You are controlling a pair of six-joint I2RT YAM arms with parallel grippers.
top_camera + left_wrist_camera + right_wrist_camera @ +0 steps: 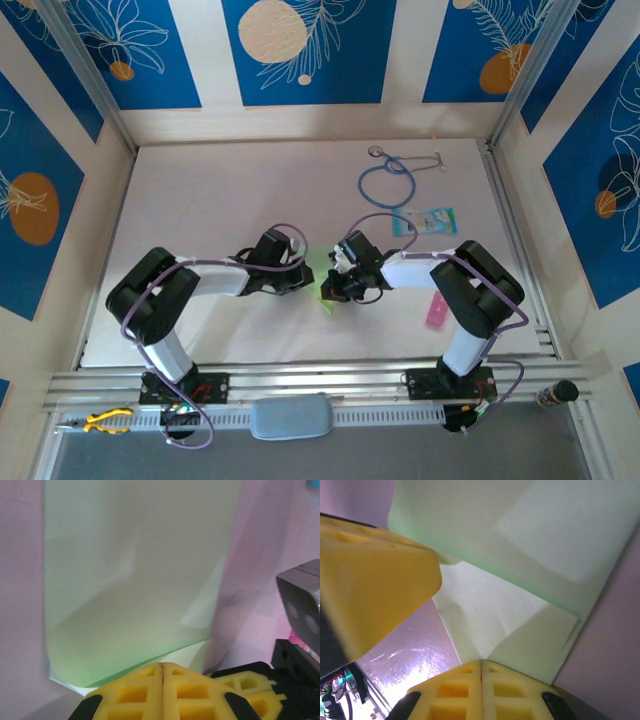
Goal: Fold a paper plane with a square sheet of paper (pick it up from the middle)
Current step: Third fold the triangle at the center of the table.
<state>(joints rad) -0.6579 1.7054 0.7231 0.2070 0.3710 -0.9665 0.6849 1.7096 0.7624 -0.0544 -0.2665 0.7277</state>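
Observation:
The square sheet of paper (140, 570) is light green and partly folded, with a flap bent over a paler layer (495, 615). It lies between both grippers at the table's middle, where a sliver of the paper (328, 291) shows in the top view. My left gripper (162, 665) has its yellow fingers pressed together, and the sheet's lower edge runs into their tips. My right gripper (481, 662) is also shut, pinching a creased corner of the sheet. The two grippers nearly touch: the right one's fingers (245, 685) show in the left wrist view, and a left finger (375, 580) shows in the right wrist view.
A blue stethoscope (388, 180) and a teal-and-white card (428, 220) lie at the back right. A small pink strip (437, 310) rests beside the right arm. Yellow pliers (105, 420) and a grey-blue pad (290, 417) sit on the front rail.

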